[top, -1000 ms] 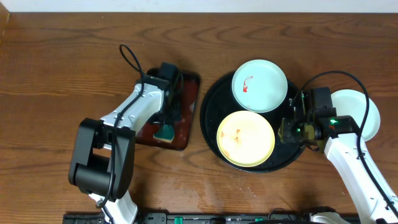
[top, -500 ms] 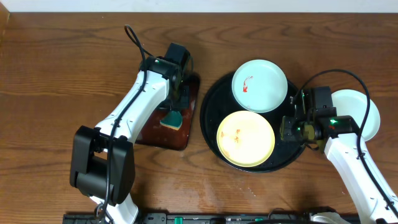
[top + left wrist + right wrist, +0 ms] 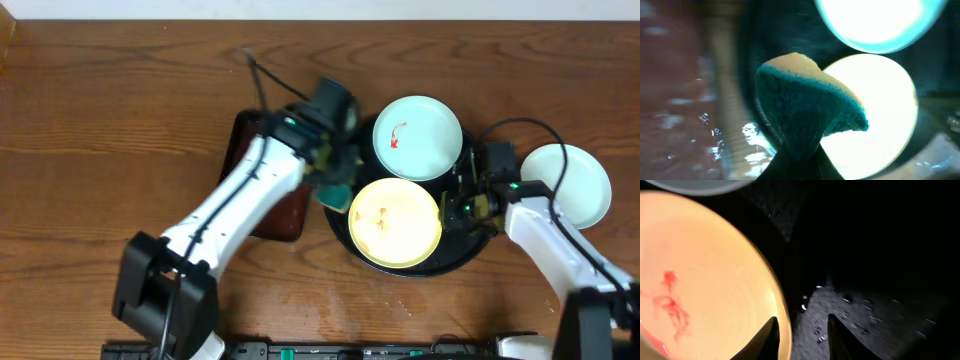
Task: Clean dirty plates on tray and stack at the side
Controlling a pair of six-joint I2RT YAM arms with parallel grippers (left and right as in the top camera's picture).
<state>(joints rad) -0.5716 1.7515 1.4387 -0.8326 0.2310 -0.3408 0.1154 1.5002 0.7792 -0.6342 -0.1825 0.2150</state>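
sponge [image 3: 805,107] work is about to start on the yellow plate [image 3: 394,222]. the left gripper [image 3: 799,164] has its fingers shut tight on the teal and yellow sponge, which hangs over the left side of the tray [image 3: 452,252], just beside the yellow plate's near edge and, as far as i can tell, not touching it.

the right gripper [image 3: 801,330] sits low at the opposite, right edge of that plate. its fingers stand a narrow way apart, one right at the rim and the other over bare tray, and nothing is clamped between them that i can see.

the yellow plate has faint red smears, and the mint plate [image 3: 417,137] behind it on the tray has a red mark too. a third plate [image 3: 567,185] rests on the table off to the right, well apart from the tray, and looks clean.

so i'd say one plate is done and two remain. next the sponge needs to come down flat on the smears and rub, while the right fingers steady the rim so the plate doesn't slide.
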